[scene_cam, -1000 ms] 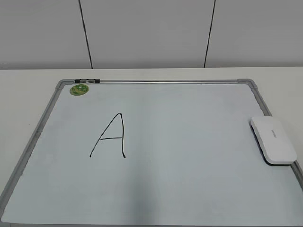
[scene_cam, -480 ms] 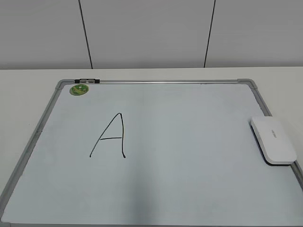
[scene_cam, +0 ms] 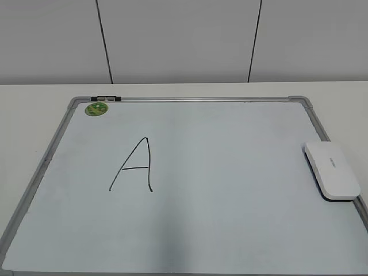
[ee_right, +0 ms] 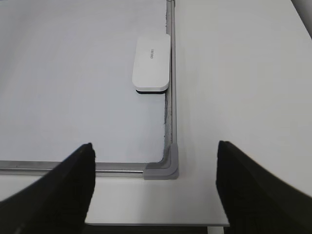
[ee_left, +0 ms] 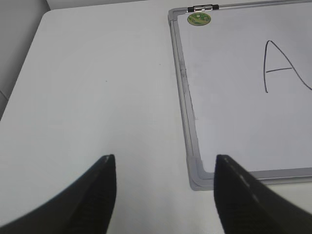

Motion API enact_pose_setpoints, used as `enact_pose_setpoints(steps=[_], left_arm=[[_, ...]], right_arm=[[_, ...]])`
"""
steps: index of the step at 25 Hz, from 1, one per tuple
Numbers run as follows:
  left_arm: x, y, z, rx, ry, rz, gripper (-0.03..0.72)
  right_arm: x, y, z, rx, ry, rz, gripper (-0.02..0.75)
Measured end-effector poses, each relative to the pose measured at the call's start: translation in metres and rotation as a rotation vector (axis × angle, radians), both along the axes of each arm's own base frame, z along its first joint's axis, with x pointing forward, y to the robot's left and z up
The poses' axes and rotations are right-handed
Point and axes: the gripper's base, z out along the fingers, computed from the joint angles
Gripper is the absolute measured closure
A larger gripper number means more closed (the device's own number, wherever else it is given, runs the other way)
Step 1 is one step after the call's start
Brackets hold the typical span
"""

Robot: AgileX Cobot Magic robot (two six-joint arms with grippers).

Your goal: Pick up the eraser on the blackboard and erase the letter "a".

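both end effectors, left [ee_left: 163,192] and right [ee_right: 153,183], hang with dark tapered jaws apart over the matte white bench [ee_left: 97,83]. the smooth, rounded plastic eraser [scene_cam: 332,170] lies flat against the blackboard's [scene_cam: 230,172] grey metal right frame; beyond, a round green magnet [scene_cam: 96,108].

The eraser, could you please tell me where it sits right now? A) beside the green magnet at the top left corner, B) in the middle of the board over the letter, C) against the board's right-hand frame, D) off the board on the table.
C: the eraser lies flat on the blackboard along its right frame, apart from the letter and the green magnet.
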Motion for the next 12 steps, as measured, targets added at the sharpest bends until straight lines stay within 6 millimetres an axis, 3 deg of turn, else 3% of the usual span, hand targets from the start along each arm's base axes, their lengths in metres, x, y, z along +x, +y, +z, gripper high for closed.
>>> enact_pose_setpoints(steps=[12], left_arm=[[0.0000, 0.0000, 0.0000, 0.001, 0.000, -0.001, 0.245]], right_arm=[[0.0000, 0.0000, 0.0000, 0.000, 0.000, 0.000, 0.164]])
